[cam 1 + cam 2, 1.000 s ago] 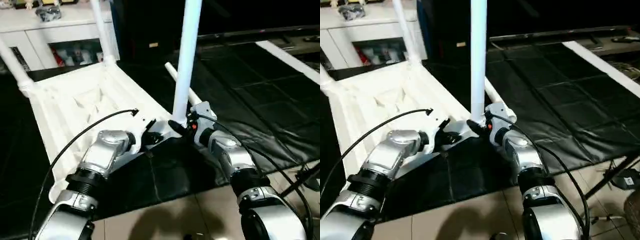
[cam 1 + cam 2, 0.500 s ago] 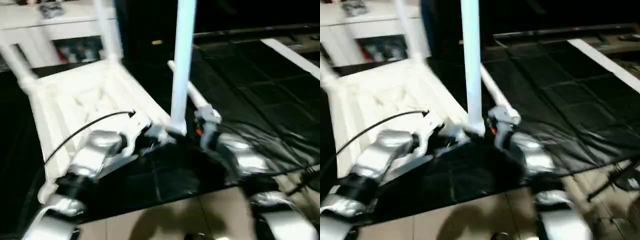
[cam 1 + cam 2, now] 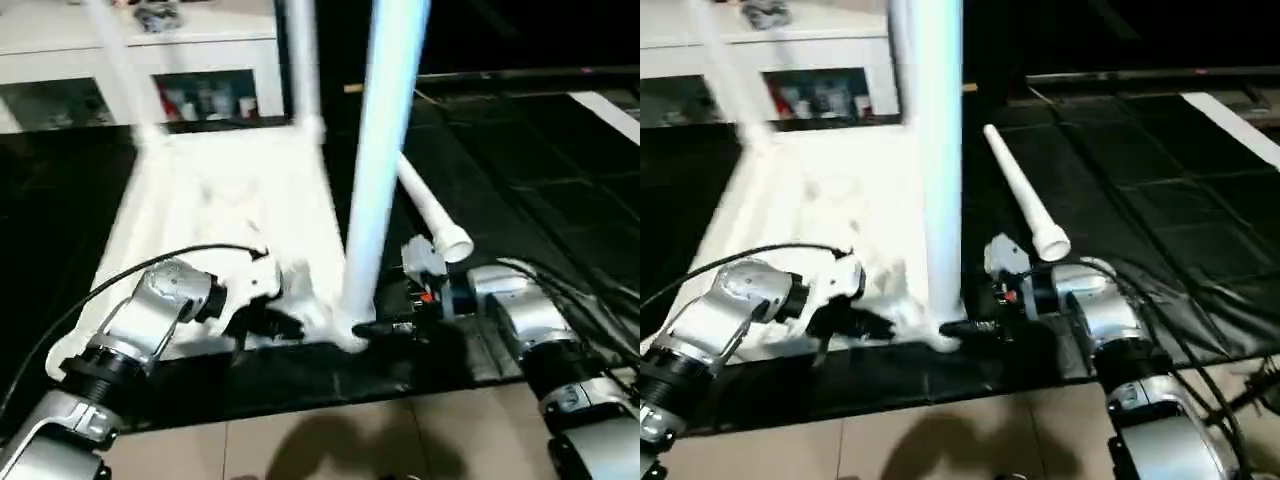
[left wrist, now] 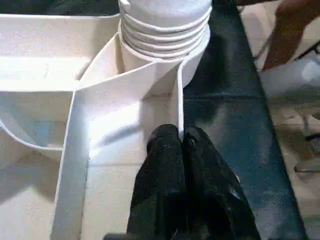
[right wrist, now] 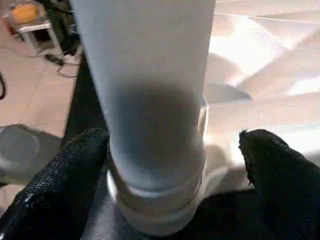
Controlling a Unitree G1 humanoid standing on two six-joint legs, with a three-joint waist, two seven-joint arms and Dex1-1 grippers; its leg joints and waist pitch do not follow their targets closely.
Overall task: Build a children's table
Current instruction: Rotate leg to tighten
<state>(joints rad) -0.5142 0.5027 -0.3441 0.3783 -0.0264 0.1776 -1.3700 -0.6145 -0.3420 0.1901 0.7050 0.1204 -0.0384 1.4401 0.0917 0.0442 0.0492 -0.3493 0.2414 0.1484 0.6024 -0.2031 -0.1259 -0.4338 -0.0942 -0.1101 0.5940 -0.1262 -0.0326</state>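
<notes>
The children's table top (image 3: 230,200) lies upside down on a black mat, its ribbed underside facing up. Two white legs (image 3: 303,60) stand in its far corners. A third leg (image 3: 385,150) stands upright in the near right corner socket (image 4: 165,30). My right gripper (image 3: 375,328) is open at that leg's base, with its fingers (image 5: 60,185) on either side of the tube (image 5: 150,100). My left gripper (image 4: 180,145) is shut on the table top's near rim just left of that socket. A loose leg (image 3: 428,212) lies on the mat to the right.
A white cabinet (image 3: 200,50) with glass doors stands behind the table. The black mat (image 3: 520,180) stretches off to the right. Beige floor tiles (image 3: 330,440) lie in front of the mat's near edge, and cables hang from both forearms.
My right gripper's fingers have spread wider around the upright leg's base. The head view has shifted, so the whole scene sits differently. The left gripper holds as before.
</notes>
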